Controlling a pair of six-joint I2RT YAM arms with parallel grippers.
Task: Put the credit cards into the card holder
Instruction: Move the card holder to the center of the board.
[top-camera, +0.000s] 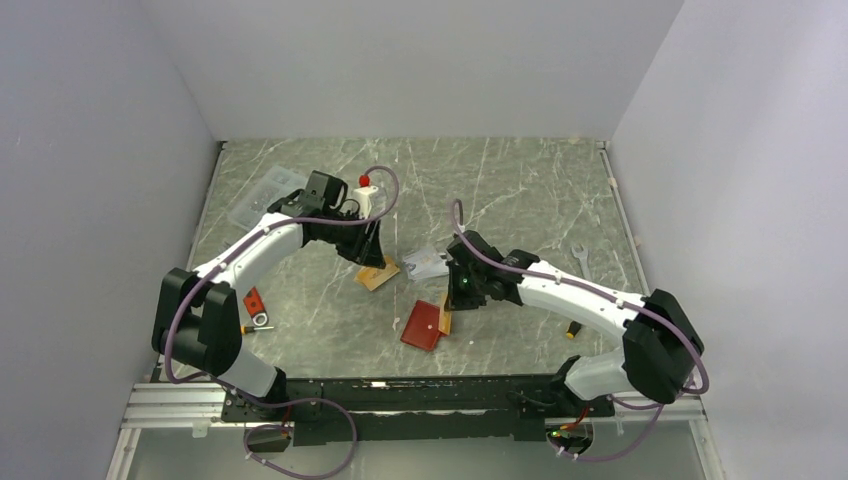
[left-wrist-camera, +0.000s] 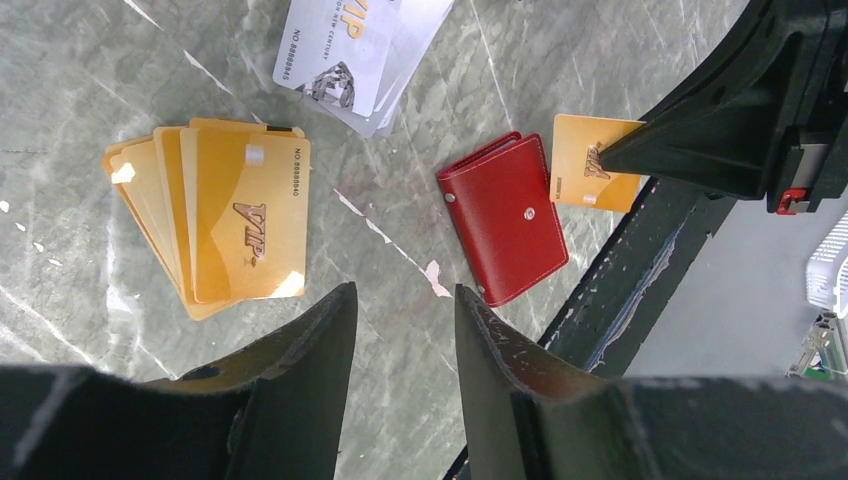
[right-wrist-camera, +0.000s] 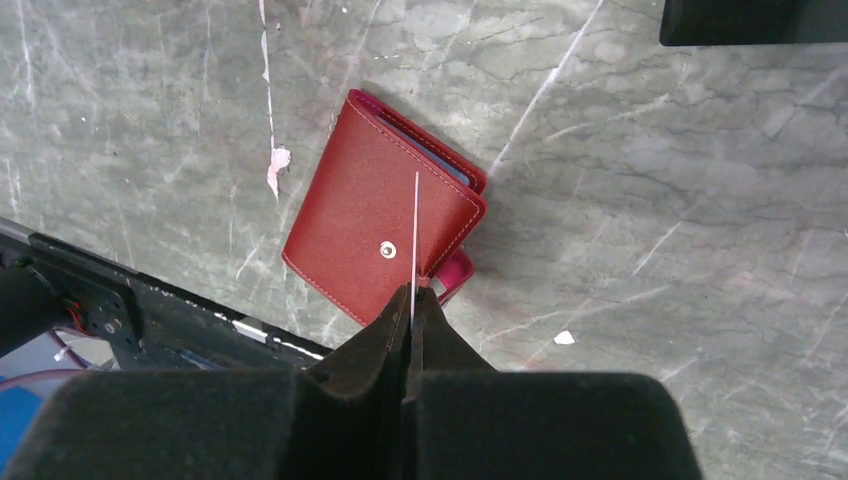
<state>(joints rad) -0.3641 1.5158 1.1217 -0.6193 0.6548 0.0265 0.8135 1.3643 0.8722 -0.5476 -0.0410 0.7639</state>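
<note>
Table: you see a grey-green marbled stone tabletop (top-camera: 520, 190) carrying everything below.
Left arm: your left gripper (left-wrist-camera: 405, 330) hangs just above the table beside the fan of gold cards, its black jaws parted by a narrow gap with nothing between them.
Right arm: your right gripper (right-wrist-camera: 411, 315) is pinched tight on one thin gold-orange plastic card (right-wrist-camera: 415, 240), seen edge-on from the wrist, directly over the wallet.
Card holder: the small dark-red leather folding wallet (right-wrist-camera: 385, 235) lies closed and flat, snap face up, near the table's front edge.
Gold cards: a fanned stack of gold-orange plastic cards (left-wrist-camera: 225, 215) lies well to the left of the wallet.
Silver cards: a stack of silver-white plastic cards (left-wrist-camera: 355, 55) lies beyond the wallet, apart from it.
</note>
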